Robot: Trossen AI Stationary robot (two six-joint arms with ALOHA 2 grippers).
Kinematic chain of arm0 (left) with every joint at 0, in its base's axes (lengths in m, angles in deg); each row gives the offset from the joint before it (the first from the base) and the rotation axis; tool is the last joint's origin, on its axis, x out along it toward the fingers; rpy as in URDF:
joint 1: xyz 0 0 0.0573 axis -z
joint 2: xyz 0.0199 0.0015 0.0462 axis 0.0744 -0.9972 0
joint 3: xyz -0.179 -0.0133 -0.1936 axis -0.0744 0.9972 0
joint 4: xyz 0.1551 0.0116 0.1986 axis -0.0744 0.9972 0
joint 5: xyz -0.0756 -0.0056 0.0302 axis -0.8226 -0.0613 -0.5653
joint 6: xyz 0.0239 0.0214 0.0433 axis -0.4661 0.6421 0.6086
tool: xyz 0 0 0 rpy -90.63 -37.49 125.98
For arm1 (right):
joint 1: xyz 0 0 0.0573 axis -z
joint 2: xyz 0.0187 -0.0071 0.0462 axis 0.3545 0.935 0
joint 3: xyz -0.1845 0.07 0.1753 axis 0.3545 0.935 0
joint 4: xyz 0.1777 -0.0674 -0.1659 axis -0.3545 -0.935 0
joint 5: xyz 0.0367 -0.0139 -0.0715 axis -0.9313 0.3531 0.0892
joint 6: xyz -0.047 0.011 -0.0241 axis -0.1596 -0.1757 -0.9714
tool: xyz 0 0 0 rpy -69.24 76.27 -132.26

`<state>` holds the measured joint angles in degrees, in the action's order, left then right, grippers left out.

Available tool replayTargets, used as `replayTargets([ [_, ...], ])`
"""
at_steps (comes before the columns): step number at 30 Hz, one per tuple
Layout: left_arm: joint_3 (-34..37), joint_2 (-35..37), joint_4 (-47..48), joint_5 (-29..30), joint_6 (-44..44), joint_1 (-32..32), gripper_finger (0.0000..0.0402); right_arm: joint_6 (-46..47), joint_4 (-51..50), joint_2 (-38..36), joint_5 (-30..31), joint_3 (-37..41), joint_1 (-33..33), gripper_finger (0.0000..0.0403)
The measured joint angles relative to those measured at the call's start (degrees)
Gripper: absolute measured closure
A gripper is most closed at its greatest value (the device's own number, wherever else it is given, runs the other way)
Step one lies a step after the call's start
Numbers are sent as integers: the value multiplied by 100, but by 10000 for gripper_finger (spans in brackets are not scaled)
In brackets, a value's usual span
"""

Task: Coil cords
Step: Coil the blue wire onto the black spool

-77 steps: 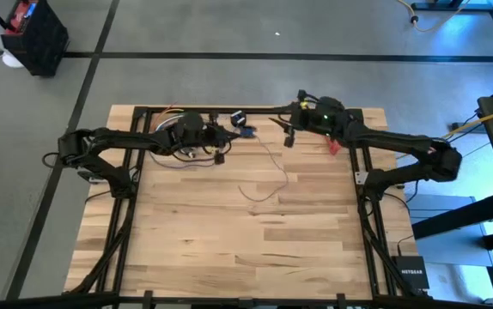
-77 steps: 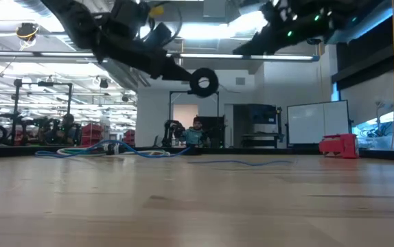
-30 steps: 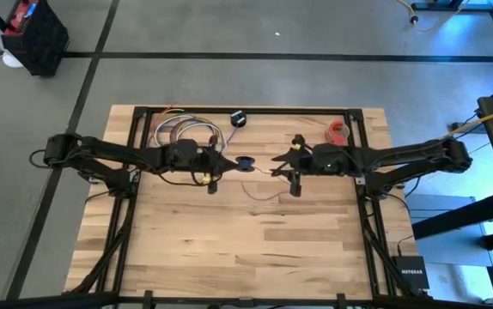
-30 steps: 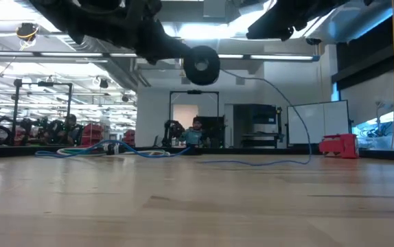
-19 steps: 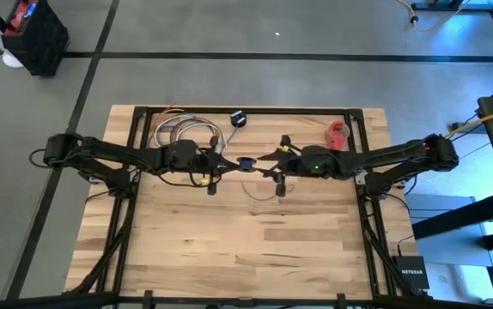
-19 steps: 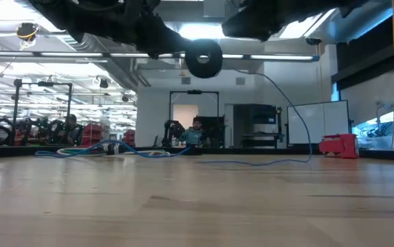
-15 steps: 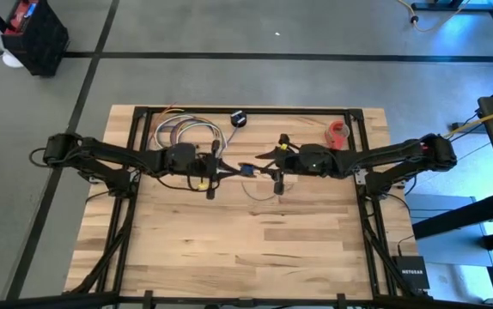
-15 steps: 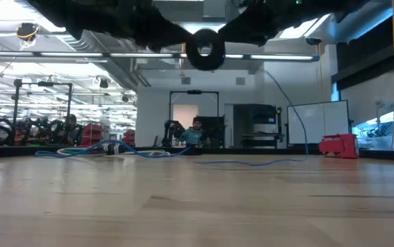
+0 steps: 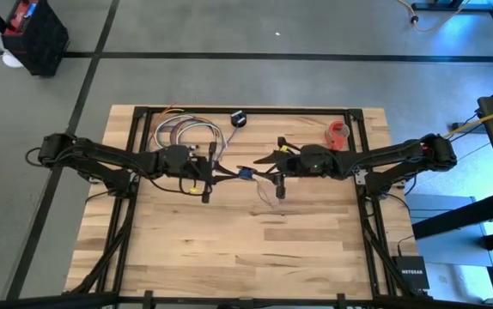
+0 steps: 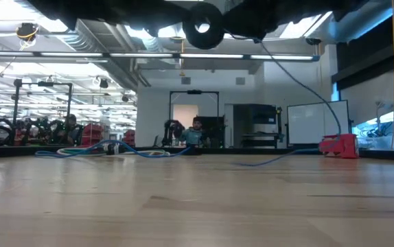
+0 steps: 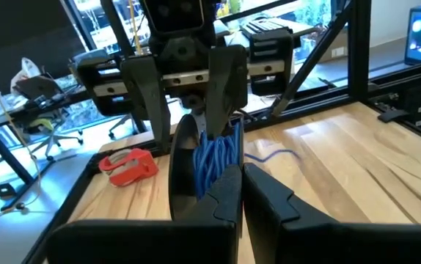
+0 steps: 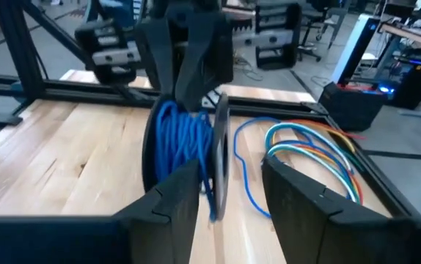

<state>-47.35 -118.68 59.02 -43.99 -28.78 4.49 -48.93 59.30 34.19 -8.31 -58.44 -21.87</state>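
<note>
Left wrist view: most blue cord (image 11: 214, 158) is wound on the spool (image 11: 185, 172) the left fingers (image 11: 229, 194) pinch; the right fingers (image 12: 229, 183) stand spread beside it. A loose tail (image 9: 268, 190) toward 5 o'clock on the desk (image 9: 255, 249) remains to wind, I judge

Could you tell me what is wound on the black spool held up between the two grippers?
Blue cord is wrapped around the spool in a thick bundle between its black discs. The hub underneath is hidden by the windings.

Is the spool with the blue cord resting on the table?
No, in the low view the spool hangs high above the table, up between the arms.
</note>
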Motion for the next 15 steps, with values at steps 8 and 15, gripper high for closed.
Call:
replayTargets([
  [8,0,-11,-88,2,5,-2,396,-2,141,2,2,0,0,249],
  [15,0,-11,-248,-2,98,-2,396,-26,453,221,-68,0,2,309],
])
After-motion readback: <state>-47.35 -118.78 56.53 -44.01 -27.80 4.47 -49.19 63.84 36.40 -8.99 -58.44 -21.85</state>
